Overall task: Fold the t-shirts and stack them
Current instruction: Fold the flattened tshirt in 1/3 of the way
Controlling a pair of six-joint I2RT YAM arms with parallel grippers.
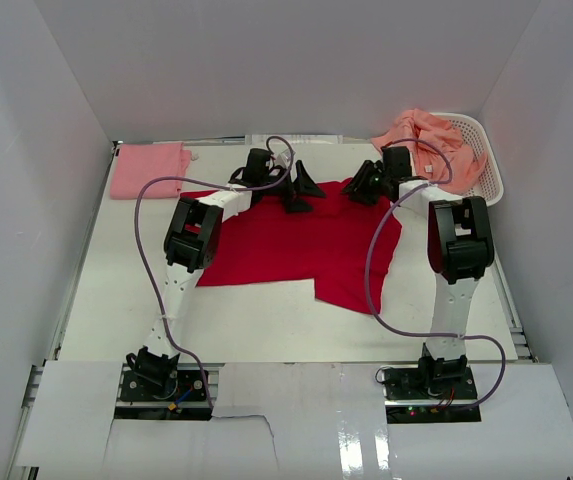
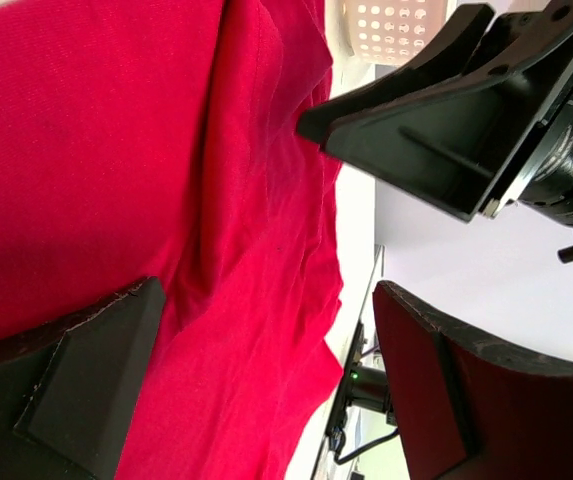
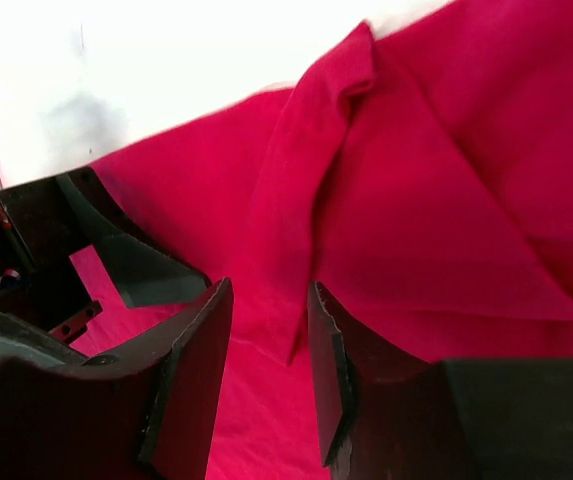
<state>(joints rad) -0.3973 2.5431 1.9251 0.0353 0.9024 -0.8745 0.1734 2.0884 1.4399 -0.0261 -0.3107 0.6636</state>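
Red cloth fills the middle of the table [image 1: 266, 325]: the red shirt [image 1: 296, 250] lies spread and mostly flat, its outline uneven, with one flap reaching toward five o'clock and creases running along its far edge. It does not yet look like a finished fold. At the ten o'clock corner a pink shirt [image 1: 151, 170] sits as a neat flat rectangle, which I take to be the one piece already done and the start of the stack. At two o'clock the salmon shirts [image 1: 421, 130] are heaped, crumpled, over the rim of the basket [image 1: 486, 150], so they are untouched. Both arms reach to the twelve o'clock edge of the red shirt. The left gripper [image 1: 304, 190] hangs over the cloth with its jaws wide and nothing between them, as its wrist view shows. The right gripper [image 1: 366, 184], just beside it toward three o'clock, has its jaws narrow with a ridge of red cloth in the gap; whether that ridge is truly pinched I cannot tell. By my reading the task is early: one shirt folded, the red one in hand with its folds to come and then to be placed on the pink one, and the basket heap waiting.
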